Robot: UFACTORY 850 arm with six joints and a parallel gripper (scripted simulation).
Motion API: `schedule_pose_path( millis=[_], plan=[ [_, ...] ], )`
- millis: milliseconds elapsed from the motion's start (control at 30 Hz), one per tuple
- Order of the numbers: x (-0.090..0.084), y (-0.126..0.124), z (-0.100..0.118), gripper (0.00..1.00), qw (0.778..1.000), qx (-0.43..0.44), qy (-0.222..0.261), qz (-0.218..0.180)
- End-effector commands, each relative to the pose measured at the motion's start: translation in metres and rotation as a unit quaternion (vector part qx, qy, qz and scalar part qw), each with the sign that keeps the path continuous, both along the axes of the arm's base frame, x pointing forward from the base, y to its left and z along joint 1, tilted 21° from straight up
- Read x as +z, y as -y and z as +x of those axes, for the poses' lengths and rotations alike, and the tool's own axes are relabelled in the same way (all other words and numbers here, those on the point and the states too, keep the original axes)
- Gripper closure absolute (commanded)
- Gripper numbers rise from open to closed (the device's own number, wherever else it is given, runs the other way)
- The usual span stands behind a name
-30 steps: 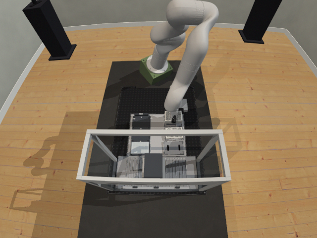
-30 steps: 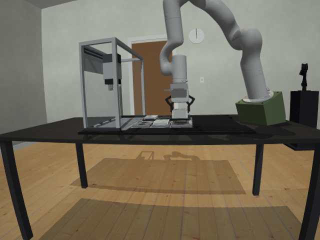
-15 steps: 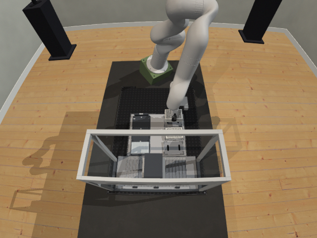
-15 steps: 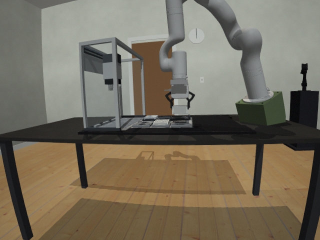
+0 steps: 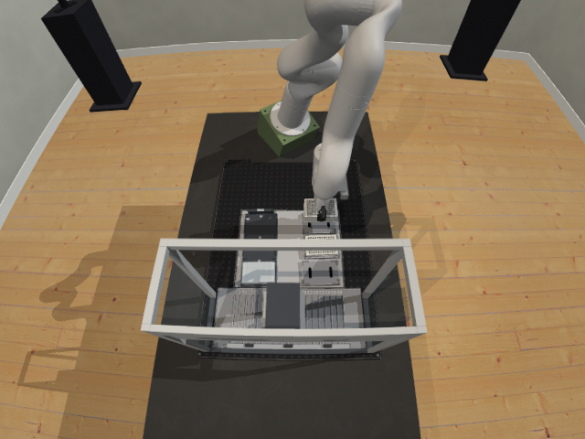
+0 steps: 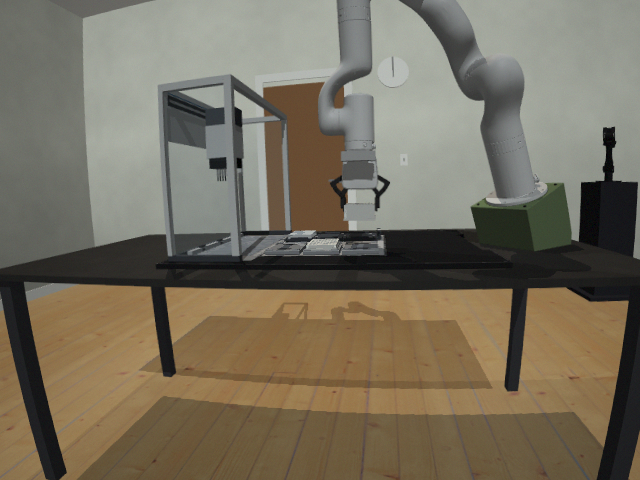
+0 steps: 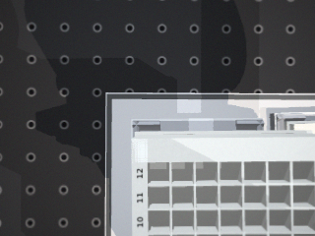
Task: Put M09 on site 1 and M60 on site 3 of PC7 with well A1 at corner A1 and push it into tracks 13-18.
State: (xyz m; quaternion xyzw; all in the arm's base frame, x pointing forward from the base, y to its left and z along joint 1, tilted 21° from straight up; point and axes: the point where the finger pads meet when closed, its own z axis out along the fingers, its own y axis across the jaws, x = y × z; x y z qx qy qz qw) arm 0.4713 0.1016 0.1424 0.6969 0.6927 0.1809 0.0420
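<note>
Room: pale grey walls, a brown door and plank flooring surround a long black table (image 6: 77, 266).
Surface: a black perforated board (image 5: 264, 181) covers the table's middle, with the arm's green wedge-shaped base (image 5: 271, 134) toward the near edge.
Instrument: a grey open-framed instrument enclosure (image 5: 283, 244) stands toward the far edge of the tabletop, its ribbed loading rails (image 5: 325, 309) on the floor inside.
Gripper: the black two-fingered gripper (image 6: 360, 198) points straight down, clamped on the white deep-well block M09 (image 6: 359, 211), fingers spread wide across it.
Block: held level in the air, well above the tabletop; the wrist view shows its square wells and row numbers filling the lower right.
Nests: a row of pale nests (image 5: 322, 250) lies under and beyond the block, running toward the far edge.
Carrier: the grey plate carrier PC7 (image 5: 258, 250) lies on the apron, long axis pointing at the rails.
Key relation: the carrier sits sideways of the held block, across the table's width toward the arm's right, and its dark near-end site (image 5: 259, 224) is probably site 1.
</note>
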Motion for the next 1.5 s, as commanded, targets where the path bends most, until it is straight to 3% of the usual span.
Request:
schedule_pose_path(
  millis=[0,933,1400,1467],
  plan=[
    [0.01,0.002,-0.002,1.0,1.0,0.002,-0.008,0.001],
    [0.047,0.01,-0.014,1.0,1.0,0.002,-0.008,0.001],
    [0.047,0.01,-0.014,1.0,1.0,0.002,-0.008,0.001],
    [0.045,0.019,-0.013,1.0,1.0,0.006,-0.007,0.0]
  ],
)
